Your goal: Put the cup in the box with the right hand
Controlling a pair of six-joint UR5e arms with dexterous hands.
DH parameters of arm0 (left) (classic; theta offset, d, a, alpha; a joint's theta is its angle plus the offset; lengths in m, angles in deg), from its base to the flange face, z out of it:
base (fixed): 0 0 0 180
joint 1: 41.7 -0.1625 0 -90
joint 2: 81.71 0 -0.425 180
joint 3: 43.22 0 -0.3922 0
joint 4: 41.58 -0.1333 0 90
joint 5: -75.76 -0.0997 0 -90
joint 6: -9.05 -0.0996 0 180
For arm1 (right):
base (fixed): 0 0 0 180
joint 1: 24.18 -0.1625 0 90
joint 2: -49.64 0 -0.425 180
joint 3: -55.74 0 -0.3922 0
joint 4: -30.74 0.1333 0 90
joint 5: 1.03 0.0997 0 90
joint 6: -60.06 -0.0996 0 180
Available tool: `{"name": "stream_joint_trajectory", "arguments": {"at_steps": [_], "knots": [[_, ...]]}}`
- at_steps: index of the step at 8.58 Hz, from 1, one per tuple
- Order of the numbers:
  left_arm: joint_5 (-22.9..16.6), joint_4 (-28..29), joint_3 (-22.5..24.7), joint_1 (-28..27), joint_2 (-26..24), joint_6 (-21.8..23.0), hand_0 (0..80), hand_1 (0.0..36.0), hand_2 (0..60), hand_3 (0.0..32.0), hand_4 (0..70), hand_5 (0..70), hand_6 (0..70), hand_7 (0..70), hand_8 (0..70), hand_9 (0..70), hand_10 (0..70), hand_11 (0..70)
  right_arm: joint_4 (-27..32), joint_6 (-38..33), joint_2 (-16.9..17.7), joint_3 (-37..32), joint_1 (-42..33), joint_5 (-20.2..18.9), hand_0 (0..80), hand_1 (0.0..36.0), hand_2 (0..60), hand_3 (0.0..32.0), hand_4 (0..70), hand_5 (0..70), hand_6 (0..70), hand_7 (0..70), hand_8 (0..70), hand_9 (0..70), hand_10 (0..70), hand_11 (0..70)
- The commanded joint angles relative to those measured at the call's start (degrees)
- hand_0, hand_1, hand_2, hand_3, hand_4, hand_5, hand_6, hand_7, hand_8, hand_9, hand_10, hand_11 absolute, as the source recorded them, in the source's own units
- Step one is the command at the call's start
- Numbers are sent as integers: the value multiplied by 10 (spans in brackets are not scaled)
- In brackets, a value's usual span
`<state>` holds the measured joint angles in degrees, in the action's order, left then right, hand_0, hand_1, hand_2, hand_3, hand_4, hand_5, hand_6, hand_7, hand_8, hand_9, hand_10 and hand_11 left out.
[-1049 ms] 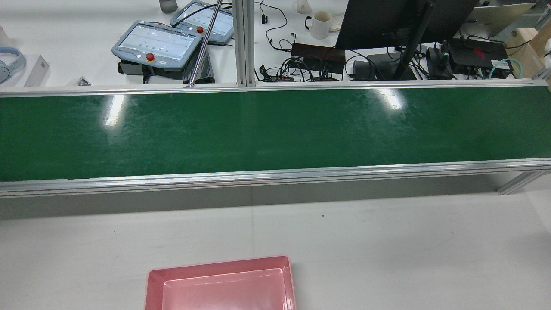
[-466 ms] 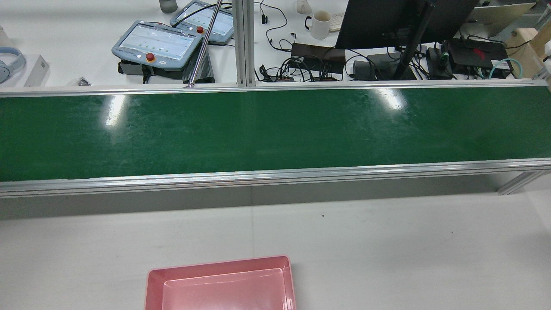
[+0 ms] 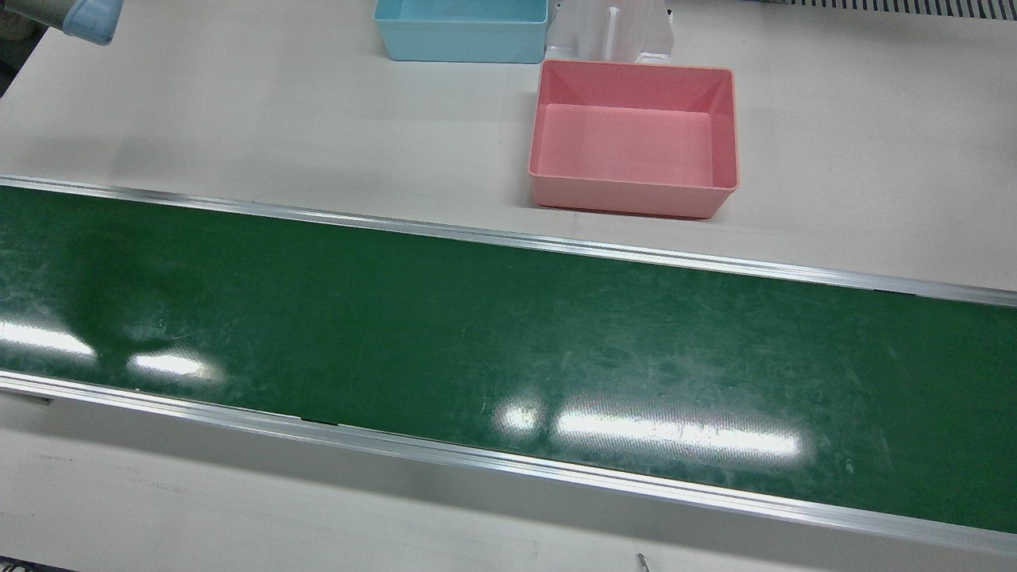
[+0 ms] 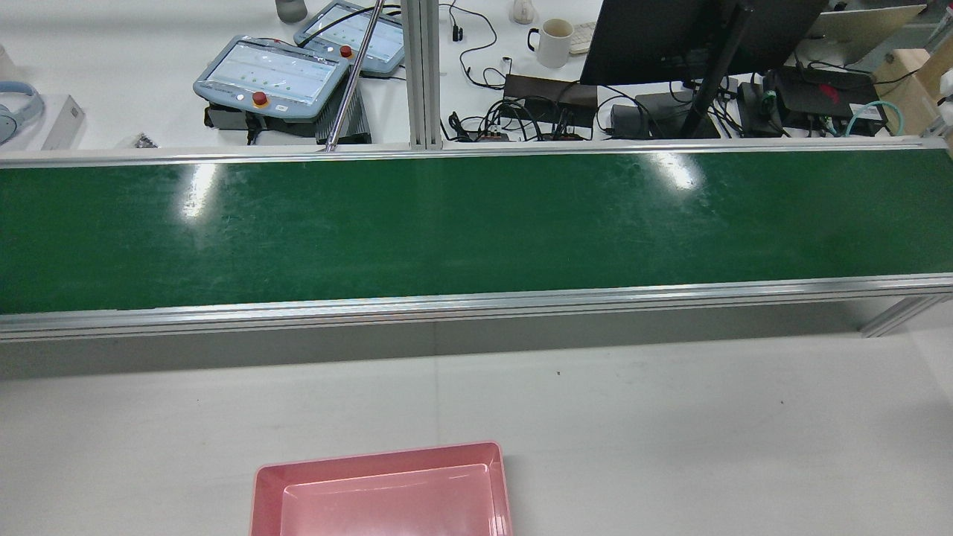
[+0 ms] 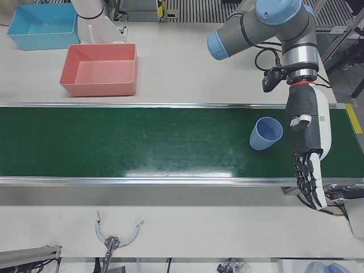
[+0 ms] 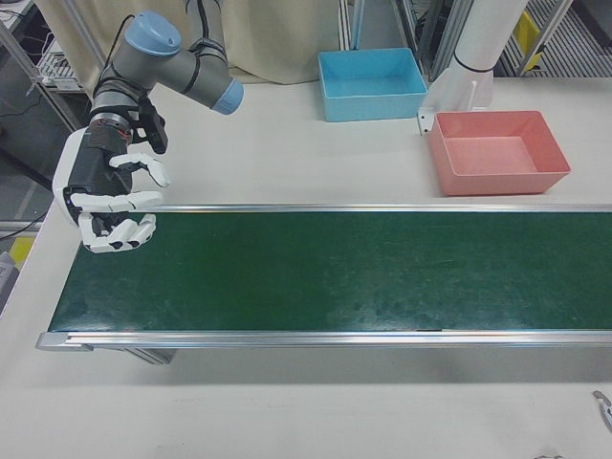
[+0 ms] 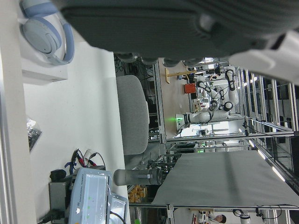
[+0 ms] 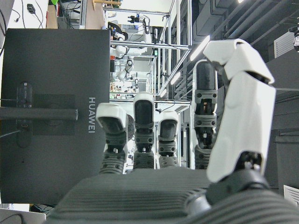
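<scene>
— Right hand [image 6: 110, 206] first: where is it, and is it holding anything?

— Mine hangs at the far end of the green belt [image 6: 325, 268], over the belt's edge in the right-front view. The fingers [image 6: 120, 229] are loosely curled and spread apart, with nothing between them. The palm camera shows them bent upward in front of a dark monitor back [image 8: 51, 107], empty-handed.

— And the cup?

— That light blue cup [image 5: 266, 133] stands upright on the belt at the opposite end, its open mouth facing up and toward the camera in the left-front view. It is well apart from my right hand.

— Your other hand?

— My left hand [image 5: 307, 148] hangs just beside the cup, on the side nearer the belt's end, fingers [image 5: 310, 182] pointing down past the belt's near rail. They are stretched out straight and grip nothing. I cannot tell whether the hand touches the cup; it looks slightly apart.

— Where is the box?

— A pink box [image 3: 634, 137] sits on the white table [image 3: 238, 119] between the belt and the pedestals, empty inside. A blue box [image 3: 461, 30] stands behind it, nearer the pedestal [image 6: 478, 48]. From the rear view only the pink box's front part [image 4: 381, 491] shows at the bottom edge, and neither hand appears.
</scene>
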<state>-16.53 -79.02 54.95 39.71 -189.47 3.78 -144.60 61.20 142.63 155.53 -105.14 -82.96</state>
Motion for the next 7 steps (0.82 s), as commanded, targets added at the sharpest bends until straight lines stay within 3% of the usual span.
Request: {"name": "stream_joint_trajectory", "arguments": {"at_steps": [1,7], "knots": [[0,0,0,0,0,0,0,0,0,0,0,0,0,0,0,0,0,0,0,0,0,-1,1,0,545,216,324,0,607,122,229,700,392,567,483,686],[0,0,0,1,0,0,0,0,0,0,0,0,0,0,0,0,0,0,0,0,0,0,1,0,547,217,319,0,617,122,230,700,392,568,483,686]]}}
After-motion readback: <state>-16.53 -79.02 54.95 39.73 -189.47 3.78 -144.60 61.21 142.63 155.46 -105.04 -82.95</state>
